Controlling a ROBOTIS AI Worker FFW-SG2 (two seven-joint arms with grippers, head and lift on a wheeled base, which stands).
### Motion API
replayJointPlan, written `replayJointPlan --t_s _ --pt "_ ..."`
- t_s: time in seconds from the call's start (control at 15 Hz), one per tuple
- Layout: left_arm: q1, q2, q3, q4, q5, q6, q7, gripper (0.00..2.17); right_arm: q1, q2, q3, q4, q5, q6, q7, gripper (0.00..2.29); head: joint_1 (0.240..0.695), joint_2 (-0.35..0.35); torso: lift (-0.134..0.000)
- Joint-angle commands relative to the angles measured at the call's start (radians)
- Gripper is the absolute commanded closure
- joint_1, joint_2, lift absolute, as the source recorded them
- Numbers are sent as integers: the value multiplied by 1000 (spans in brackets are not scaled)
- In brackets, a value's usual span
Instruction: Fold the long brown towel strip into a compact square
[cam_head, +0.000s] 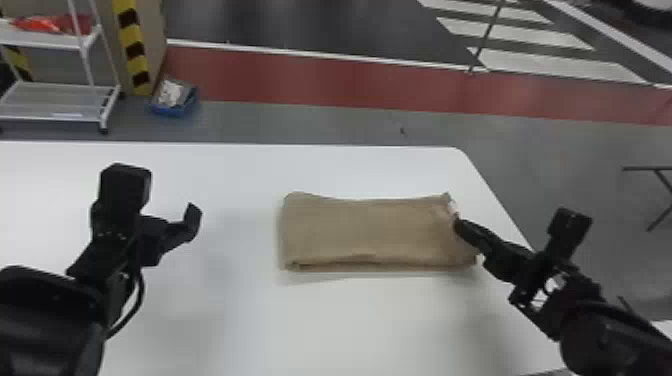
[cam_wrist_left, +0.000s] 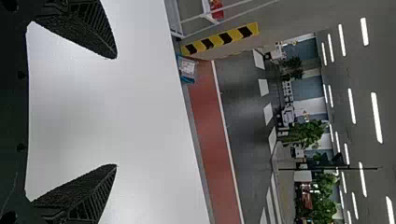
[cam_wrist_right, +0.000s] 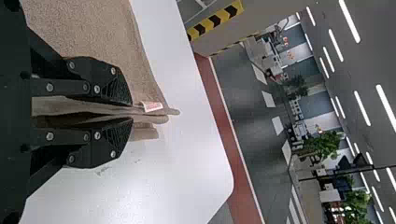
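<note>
White and round-cornered, one smooth table (cam_head: 350, 320) bore one brown cloth towel (cam_head: 365, 232), folded to a rectangle. One black, flat-fingered right gripper (cam_wrist_right: 131, 112) pinched its right end; one matching left gripper (cam_wrist_left: 116, 111) hung well apart, fingers spread, empty. Any layers that pinch missed risked slipping, skewing the fold.

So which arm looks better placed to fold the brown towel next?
Probably the right: the right fingers are shut on the right end of the towel strip, while the left fingers hang open, away from it.
</note>
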Motion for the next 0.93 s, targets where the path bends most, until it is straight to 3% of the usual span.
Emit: replayJointPlan --t_s 0.0,0.13,0.53,0.73,0.87 --pt "0 0 -3 -2 0 0 1 46 26 11 -19 -50 5 -23 -37 9 695 -230 -128" --pt "5 0 -11 -6 0 0 1 46 71 13 -33 -107 6 -93 -86 49 695 -244 -128" --pt "12 -9 -96 -51 17 6 16 46 115 13 -90 -110 -28 -121 -86 49 695 -313 -128" --pt "12 -29 -152 -64 120 9 27 46 135 22 -91 -112 -28 -149 -83 53 695 -350 -128" --pt "6 -74 -179 -46 212 9 39 80 147 33 -88 -106 -25 -173 -79 43 695 -350 -128"
